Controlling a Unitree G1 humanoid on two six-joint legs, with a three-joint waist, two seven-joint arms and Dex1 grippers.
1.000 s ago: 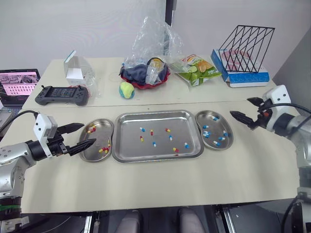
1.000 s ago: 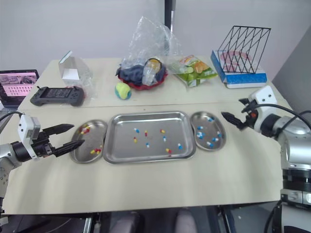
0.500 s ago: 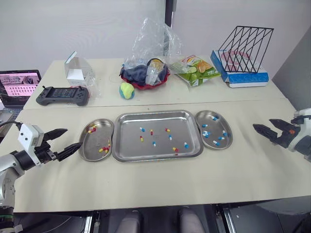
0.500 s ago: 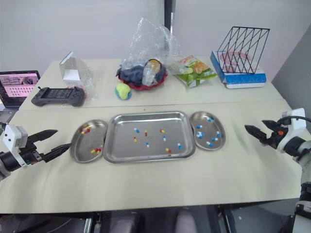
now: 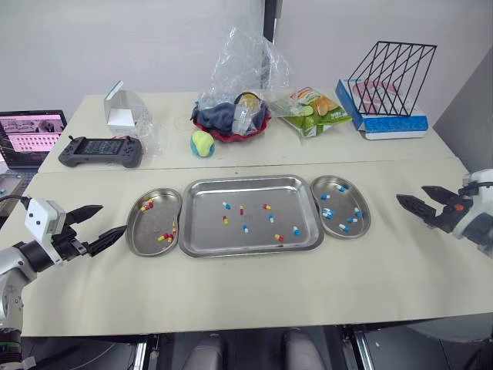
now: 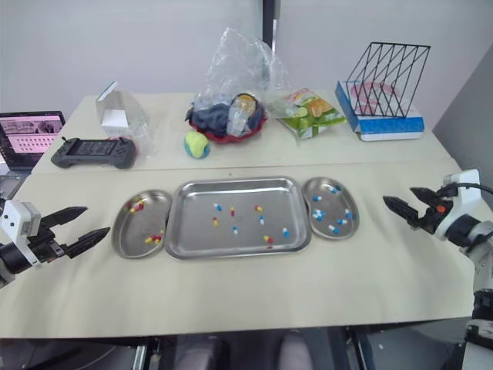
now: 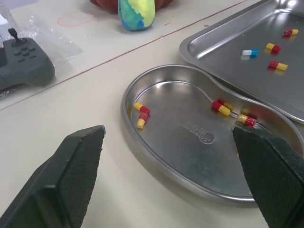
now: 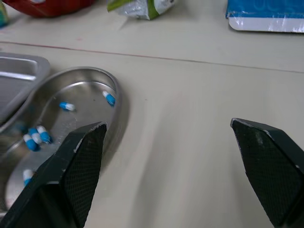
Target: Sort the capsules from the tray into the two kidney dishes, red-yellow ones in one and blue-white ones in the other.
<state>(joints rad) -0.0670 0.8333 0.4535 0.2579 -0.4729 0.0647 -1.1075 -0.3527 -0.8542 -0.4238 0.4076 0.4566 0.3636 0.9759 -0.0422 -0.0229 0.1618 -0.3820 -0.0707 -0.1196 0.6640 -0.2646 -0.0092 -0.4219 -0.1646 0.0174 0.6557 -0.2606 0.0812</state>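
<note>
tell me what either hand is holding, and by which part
Nothing is held: the left hand, near the red-yellow dish, and the right hand, off from the blue-white dish, are both open and empty.

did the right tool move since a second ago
Yes. The right tool has pulled back from the right kidney dish, going out to the robot's right and nearer the robot. It is open, with bare tabletop between it and the dish.

You're looking at an office-like test room; laptop (image 5: 29, 137) on your left; wire file rack (image 5: 391, 68) behind; plain beige table (image 5: 231, 297).
</note>
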